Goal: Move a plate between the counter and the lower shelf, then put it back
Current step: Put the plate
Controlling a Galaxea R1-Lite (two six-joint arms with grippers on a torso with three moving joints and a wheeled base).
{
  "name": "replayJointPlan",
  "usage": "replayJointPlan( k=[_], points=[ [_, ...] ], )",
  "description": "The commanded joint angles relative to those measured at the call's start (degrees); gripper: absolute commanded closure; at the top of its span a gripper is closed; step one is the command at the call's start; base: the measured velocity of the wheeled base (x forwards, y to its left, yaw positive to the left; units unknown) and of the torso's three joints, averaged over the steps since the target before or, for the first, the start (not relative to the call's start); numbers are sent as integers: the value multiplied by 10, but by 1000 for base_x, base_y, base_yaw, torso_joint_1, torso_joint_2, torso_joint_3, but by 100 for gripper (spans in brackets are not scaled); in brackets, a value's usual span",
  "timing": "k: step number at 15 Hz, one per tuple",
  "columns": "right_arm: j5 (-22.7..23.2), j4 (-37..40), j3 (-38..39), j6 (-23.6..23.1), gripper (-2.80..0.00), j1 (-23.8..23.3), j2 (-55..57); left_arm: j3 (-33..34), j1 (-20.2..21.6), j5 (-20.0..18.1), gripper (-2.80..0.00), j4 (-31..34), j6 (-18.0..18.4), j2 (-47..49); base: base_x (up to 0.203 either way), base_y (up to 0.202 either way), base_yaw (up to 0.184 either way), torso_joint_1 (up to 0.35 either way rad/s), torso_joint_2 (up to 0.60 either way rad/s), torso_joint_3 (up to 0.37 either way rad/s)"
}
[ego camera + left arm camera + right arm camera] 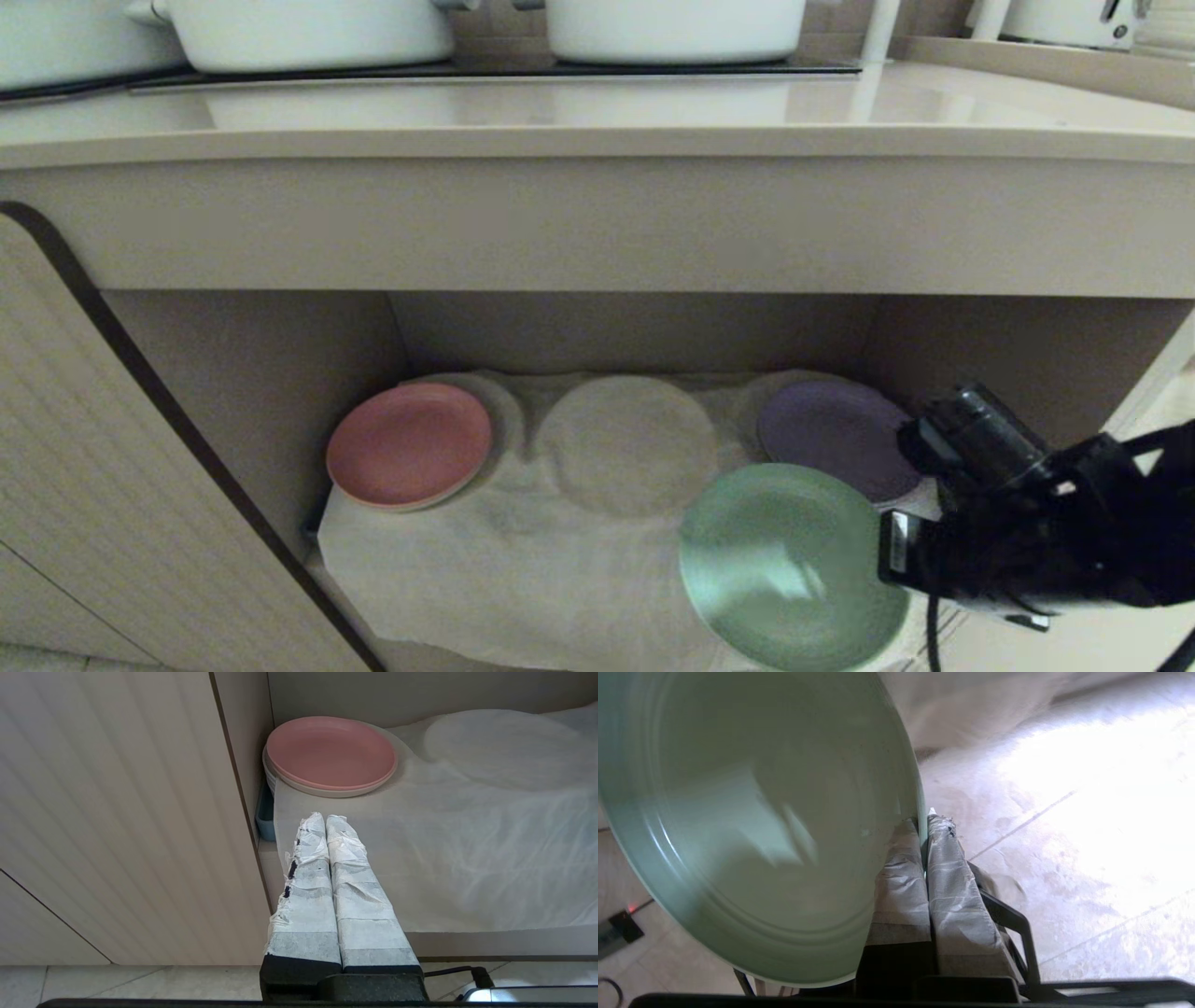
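My right pincer (923,823) is clenched on the rim of the plate (789,565), one taped finger (901,882) against its inner face and the other behind the rim. I hold the mint-green plate tilted, out beyond the front right corner of the lower shelf (280,373), with bare floor (1087,812) showing past it in my right wrist view. Just behind the plate, at the shelf's back right corner, lies one purple plate (836,434), partly hidden by the green rim and by my arm. One pink plate (409,445) sits at the back left corner on top of a pale plate whose edge peeks out beneath it. Between the two, the wrinkled white cloth (485,560) rises in one bare round bump (627,443). The cloth ends just short of the shelf's front edge. Above, the thick front edge of the desk (597,140) overhangs the niche, and it carries three white pots (308,33) at its back. My left pincer (325,821) hangs pressed together by the shelf's front left corner, holding nothing, beside a ribbed cabinet door (117,812).
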Motion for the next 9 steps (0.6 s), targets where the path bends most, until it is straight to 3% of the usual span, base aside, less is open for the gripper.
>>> replayJointPlan(
  k=[1,9],
  points=[
    [0,1,30,3,0,-13,-46,0,0,0,0,0,0,1,0,0,0,0,0,0],
    [4,2,128,-15,0,-37,-147,0,0,0,0,0,0,0,0,0,0,0,0,0]
  ],
)
